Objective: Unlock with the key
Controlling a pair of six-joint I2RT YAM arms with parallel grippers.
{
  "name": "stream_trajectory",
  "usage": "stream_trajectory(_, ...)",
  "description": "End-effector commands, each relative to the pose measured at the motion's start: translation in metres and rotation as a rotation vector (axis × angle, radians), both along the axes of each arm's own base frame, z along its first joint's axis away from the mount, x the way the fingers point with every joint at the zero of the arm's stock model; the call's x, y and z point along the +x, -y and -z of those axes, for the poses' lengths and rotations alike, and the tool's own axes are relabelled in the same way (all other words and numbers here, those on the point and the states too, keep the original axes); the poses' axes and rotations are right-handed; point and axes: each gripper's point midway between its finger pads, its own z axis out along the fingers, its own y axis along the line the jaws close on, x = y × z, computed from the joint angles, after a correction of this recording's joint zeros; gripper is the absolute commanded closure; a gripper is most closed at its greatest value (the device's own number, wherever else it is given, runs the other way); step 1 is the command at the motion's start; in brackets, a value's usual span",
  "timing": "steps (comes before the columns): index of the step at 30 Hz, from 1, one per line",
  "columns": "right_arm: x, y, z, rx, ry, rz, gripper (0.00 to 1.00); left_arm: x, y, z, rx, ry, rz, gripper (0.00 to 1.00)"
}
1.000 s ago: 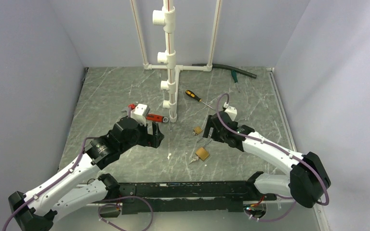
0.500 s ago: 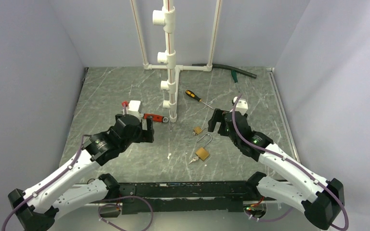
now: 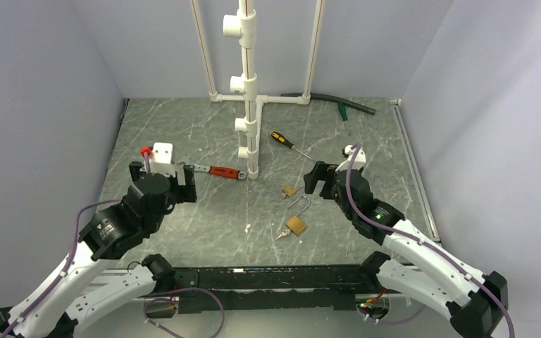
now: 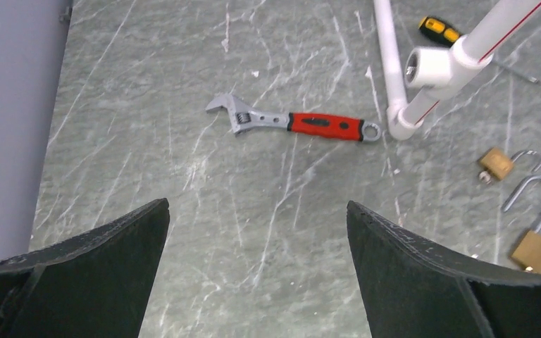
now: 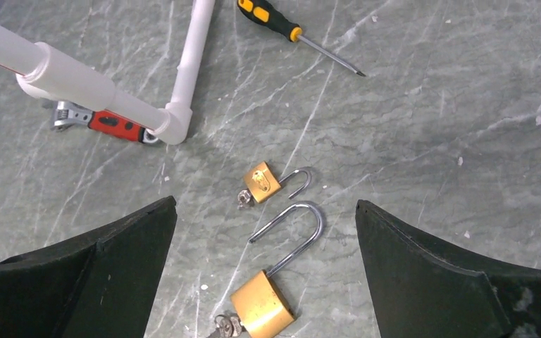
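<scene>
With the tiny silver-grey metal key [image 5: 224, 326] at seven o'clock of the larger brass padlock [image 5: 262, 303], whose steel shackle [image 5: 320, 225] is swung free, unlocking looks done; the left hand [image 4: 257, 205] and right hand [image 5: 265, 203] both hover spread, empty.

The grey marbled worktop [image 3: 162, 127] carries a wrench [image 3: 224, 172], screwdriver [image 3: 282, 140], hose [image 3: 324, 99], pipe frame [image 3: 251, 127], small padlock [image 3: 289, 190] and big padlock [image 3: 296, 224], both open.
</scene>
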Motion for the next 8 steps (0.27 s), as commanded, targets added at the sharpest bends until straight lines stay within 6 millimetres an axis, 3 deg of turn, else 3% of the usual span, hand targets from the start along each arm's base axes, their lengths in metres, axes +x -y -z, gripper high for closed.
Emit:
stream_trajectory(1, 0.0025, -0.0064, -0.0262, 0.098, 0.112, -0.018, 0.00, -0.0030, -0.0064, 0.0108, 0.043, 0.004, 0.016, 0.01)
stream_trajectory(4, 0.0026, -0.0096, -0.0328, 0.099, 0.168, -0.055, 0.06, -0.0043, -0.0114, 0.0110, 0.050, 0.001, -0.005, 0.00)
stream_trajectory(8, 0.0039, -0.0132, -0.0326, 0.087, 0.144, -0.063, 0.02, -0.0040, -0.0077, 0.0151, 0.055, -0.016, 0.010, 0.00)
